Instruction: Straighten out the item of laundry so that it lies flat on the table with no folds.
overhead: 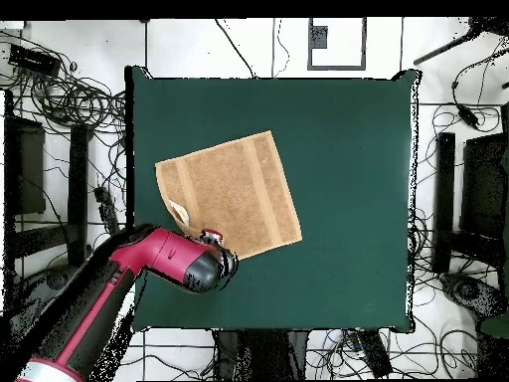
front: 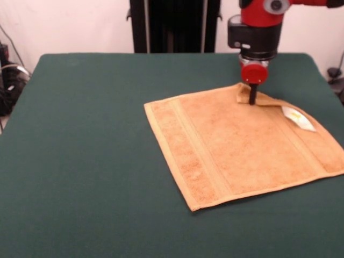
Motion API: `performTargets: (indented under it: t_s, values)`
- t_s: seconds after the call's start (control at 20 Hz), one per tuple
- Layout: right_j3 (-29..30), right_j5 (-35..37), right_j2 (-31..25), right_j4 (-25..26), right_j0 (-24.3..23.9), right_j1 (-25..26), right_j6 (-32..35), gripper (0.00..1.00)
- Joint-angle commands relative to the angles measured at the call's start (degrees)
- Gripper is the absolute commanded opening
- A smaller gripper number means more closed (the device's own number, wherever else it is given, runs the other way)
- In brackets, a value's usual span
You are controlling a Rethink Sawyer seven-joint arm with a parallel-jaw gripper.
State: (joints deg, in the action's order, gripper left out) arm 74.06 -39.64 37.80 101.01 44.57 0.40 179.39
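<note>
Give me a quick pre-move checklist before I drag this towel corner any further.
1. Towel fully on the table: ok in the overhead view; in the front view its right corner reaches the picture's edge.
2. Towel flat with no folds: not ok. The far corner by the gripper is turned over, and the white label tag shows there.
3. Gripper at the folded corner: ok, its tip is down at the fold.
4. Grip on the cloth: cannot tell, the tip is too dark to read.
5. Room on the table to pull the corner outward: ok, green surface shows beyond it.
6. Other three corners lying flat: ok.
</note>
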Motion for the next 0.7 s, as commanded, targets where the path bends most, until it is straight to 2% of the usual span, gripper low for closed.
performTargets:
  t_s: [0.05,0.4,0.7]
  values:
    - [3.3,-1.8,-5.0,-0.7,3.2,5.8,24.0,0.0]
    - [4.0,-3.5,-3.4,0.8,5.6,6.7,28.0,0.0]
    - [6.2,-3.6,-2.5,-0.6,6.8,4.7,28.3,0.0]
